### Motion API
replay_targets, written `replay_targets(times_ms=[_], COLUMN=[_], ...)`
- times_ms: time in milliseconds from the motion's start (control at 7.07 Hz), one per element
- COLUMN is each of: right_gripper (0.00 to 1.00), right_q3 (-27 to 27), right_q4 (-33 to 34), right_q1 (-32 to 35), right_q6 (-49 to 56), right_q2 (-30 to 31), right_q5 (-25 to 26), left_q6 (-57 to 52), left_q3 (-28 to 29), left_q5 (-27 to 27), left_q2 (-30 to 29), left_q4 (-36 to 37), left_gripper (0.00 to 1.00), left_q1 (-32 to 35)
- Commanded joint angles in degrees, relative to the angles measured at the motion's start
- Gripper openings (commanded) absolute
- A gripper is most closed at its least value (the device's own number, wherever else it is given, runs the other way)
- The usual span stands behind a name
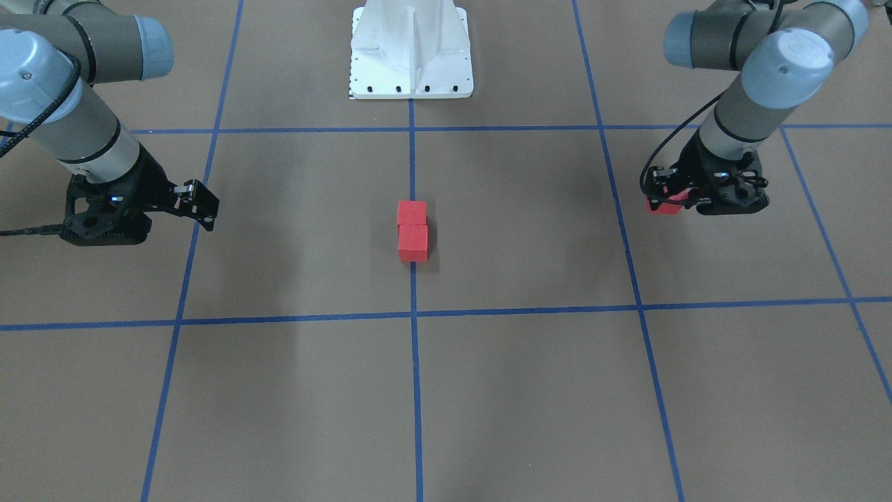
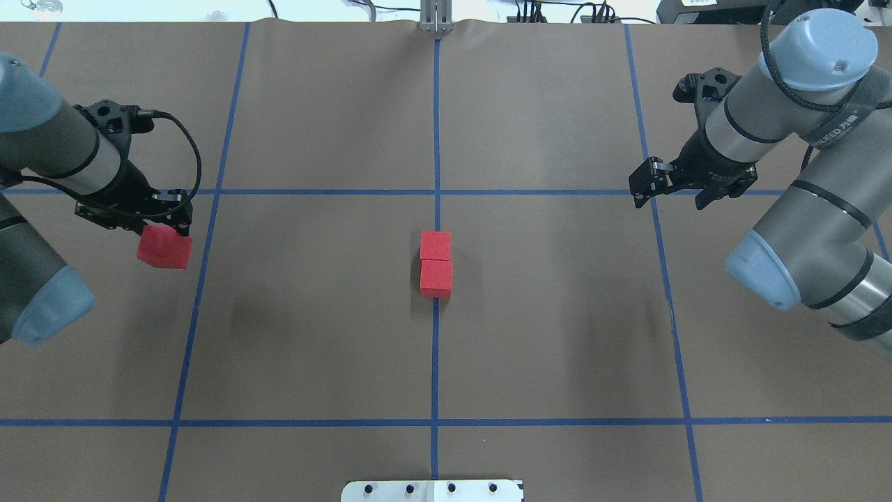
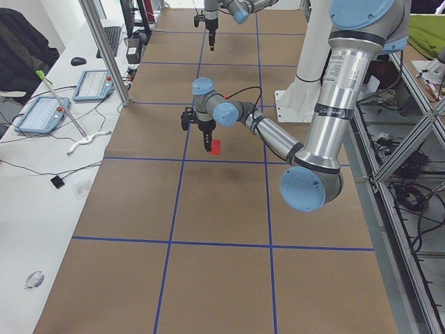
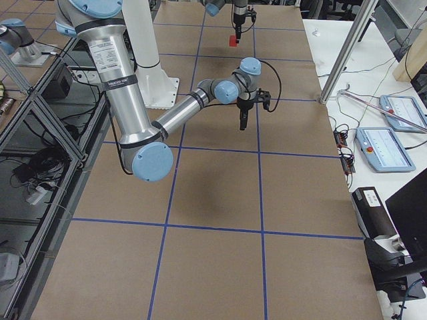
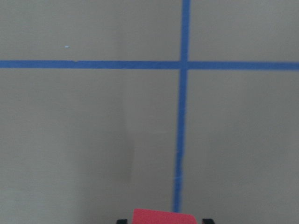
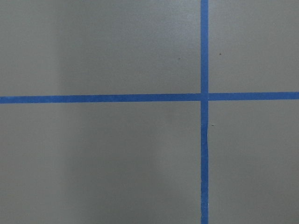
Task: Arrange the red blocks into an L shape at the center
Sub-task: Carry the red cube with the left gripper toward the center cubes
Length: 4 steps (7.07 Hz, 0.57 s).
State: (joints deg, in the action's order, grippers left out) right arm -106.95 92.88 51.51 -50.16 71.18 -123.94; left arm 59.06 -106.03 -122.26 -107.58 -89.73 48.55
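Observation:
Two red blocks (image 2: 435, 245) (image 2: 436, 277) lie touching, in a row along the middle blue line at the center (image 2: 390, 293); they also show in the front view (image 1: 411, 213) (image 1: 413, 242). My left gripper (image 2: 162, 233) is shut on the third red block (image 2: 165, 249) and holds it a little above the table, far to the left of the pair. That block also shows in the front view (image 1: 660, 203) and at the bottom of the left wrist view (image 5: 163, 217). My right gripper (image 2: 640, 187) hangs over the right grid line, is wide open and holds nothing.
The white robot base plate (image 2: 432, 490) sits at the near table edge, also visible in the front view (image 1: 411, 63). Blue tape lines (image 2: 435, 422) divide the brown table into squares. A desk with tablets (image 3: 42, 111) stands beyond the table's far edge.

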Motion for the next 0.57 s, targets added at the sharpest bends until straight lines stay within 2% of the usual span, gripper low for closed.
replay_targets(times_ms=[0, 283, 425], right_gripper=[1.0, 1.0, 1.0], right_q3=[0.3, 0.4, 0.4], right_q4=[-1.0, -1.0, -1.0], right_q1=[1.0, 1.4, 1.8], right_q6=[0.6, 0.6, 0.5], right_q2=[0.4, 0.9, 1.2], right_q5=[0.0, -0.1, -0.1], left_q6=[23.1, 39.1, 48.3], left_q3=[9.8, 14.5, 14.2], left_q5=[0.5, 0.8, 4.5], left_q2=[-14.4, -21.1, -21.4], left_q4=[1.6, 1.5, 1.0], left_gripper=[0.0, 0.0, 0.0], left_q1=[-5.8, -8.6, -10.9])
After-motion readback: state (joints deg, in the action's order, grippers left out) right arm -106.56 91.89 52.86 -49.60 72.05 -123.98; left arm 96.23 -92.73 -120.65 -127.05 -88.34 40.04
